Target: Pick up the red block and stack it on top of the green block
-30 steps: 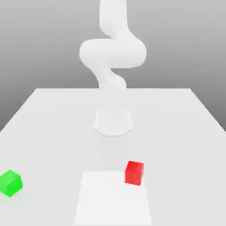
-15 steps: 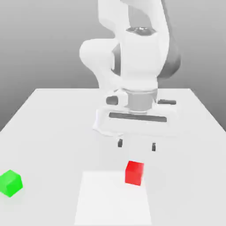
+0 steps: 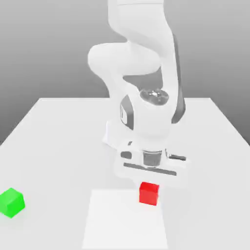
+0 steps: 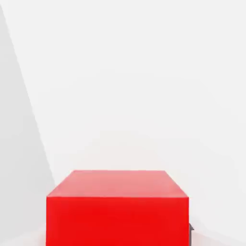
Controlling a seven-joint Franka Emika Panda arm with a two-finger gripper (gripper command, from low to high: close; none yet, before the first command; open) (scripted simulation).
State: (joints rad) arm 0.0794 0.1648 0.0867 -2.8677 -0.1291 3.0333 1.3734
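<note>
The red block (image 3: 149, 193) is a small bright red cube on the white table (image 3: 58, 132), near the front and a little toward the exterior view's right. My gripper (image 3: 150, 186) has come down right over it, the hand's body sitting just above and behind the cube. In the hand view the red block (image 4: 117, 211) looms very close, and a sliver of one dark fingertip (image 4: 191, 234) shows just beside its edge, so the gripper is closed on the cube. The green block (image 3: 11, 202) rests far off at the exterior view's left, near the front edge.
A paler square patch (image 3: 124, 222) marks the table's front centre, with the red block at its far corner. The arm's round base (image 3: 113, 135) stands mid-table behind the hand. Bare table lies between the two cubes.
The hand has dropped from above the table down onto the red block. Neither cube has moved.
</note>
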